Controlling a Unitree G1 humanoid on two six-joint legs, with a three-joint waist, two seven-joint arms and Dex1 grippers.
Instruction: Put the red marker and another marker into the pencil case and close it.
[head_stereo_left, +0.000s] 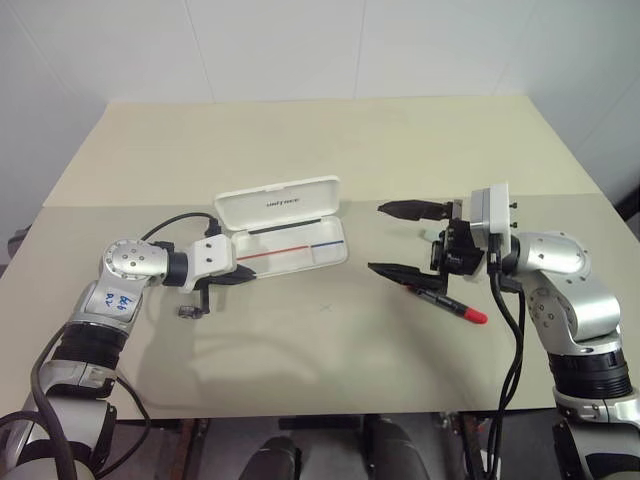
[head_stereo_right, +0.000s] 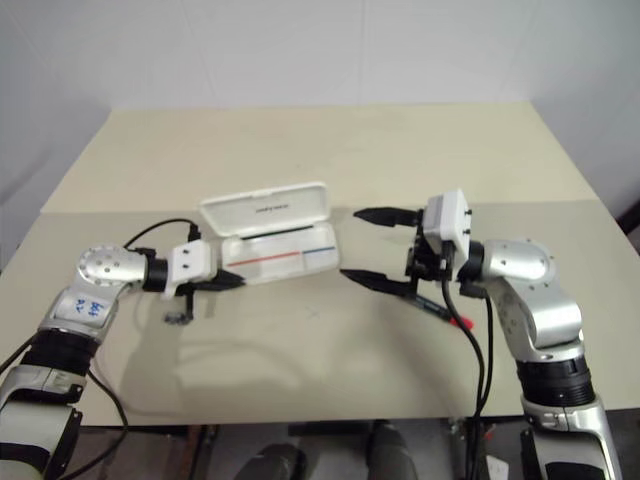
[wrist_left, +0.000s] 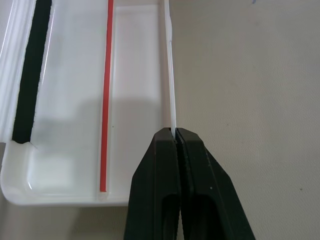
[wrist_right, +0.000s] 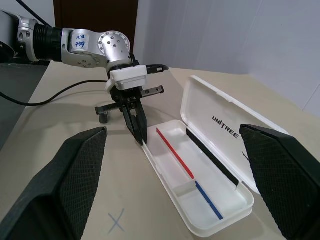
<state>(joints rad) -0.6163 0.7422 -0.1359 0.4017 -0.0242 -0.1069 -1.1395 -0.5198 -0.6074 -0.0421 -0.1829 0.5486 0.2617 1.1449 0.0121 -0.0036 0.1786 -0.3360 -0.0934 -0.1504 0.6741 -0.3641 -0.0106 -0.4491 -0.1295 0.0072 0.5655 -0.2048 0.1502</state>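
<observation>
Left hand (wrist_left: 176, 136) clamped on near wall of open pencil case (head_stereo_left: 290, 250), seen close in left wrist view. Right hand (head_stereo_left: 400, 240) spread wide above red marker (head_stereo_left: 447, 303) on counter (head_stereo_left: 330, 350).

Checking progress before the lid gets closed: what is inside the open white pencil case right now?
The flat white plastic pencil case holds no markers: just bare compartments, a red-and-blue line and a black strip. The left hand pinches its front wall. Nothing inside is covered.
</observation>
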